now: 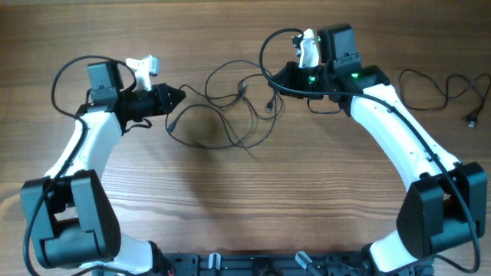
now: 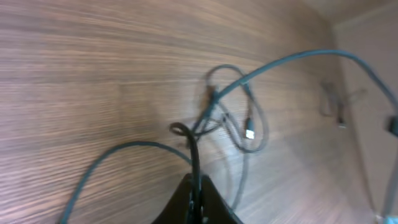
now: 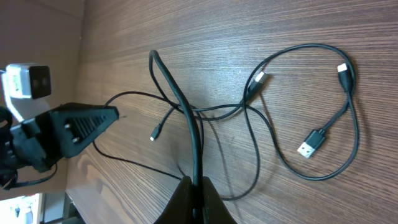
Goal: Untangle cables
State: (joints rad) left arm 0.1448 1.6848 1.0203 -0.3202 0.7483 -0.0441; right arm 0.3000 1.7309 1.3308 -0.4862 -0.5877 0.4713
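starting nearest the fingers: the left gripper (image 2: 194, 190) is clamping one thin strand of the cables (image 2: 193, 155). its jaws are fully together, and the cord is running straight out ahead of the tips and curling into a small hook just beyond. the right gripper (image 3: 196, 186) is likewise clenching a strand, which is climbing away from its tips and bending over in a tight hairpin. you are therefore gripping the bundle from both sides.

handling, as a judgement: these cords are looking light, limp and slack. they are not going to hold a shape, and a thin jacket is likely to slide through the pads under a hard pull. the plugs are the only stiff parts and are probably going to snag at crossings. you are better off taking hold on bare cord just behind a plug or beside a crossing.

further out, the bundle is lying flat on the table (image 1: 230, 207), between the two grippers, with its long axis running left to right. in the right wrist view a loose loop is ending in a flat usb plug (image 3: 308, 149), whose metal tip is aiming roughly back toward that gripper.

farthest, a lone cord (image 1: 441, 88) is lying well apart beyond the right arm, stretching left to right, untouched.
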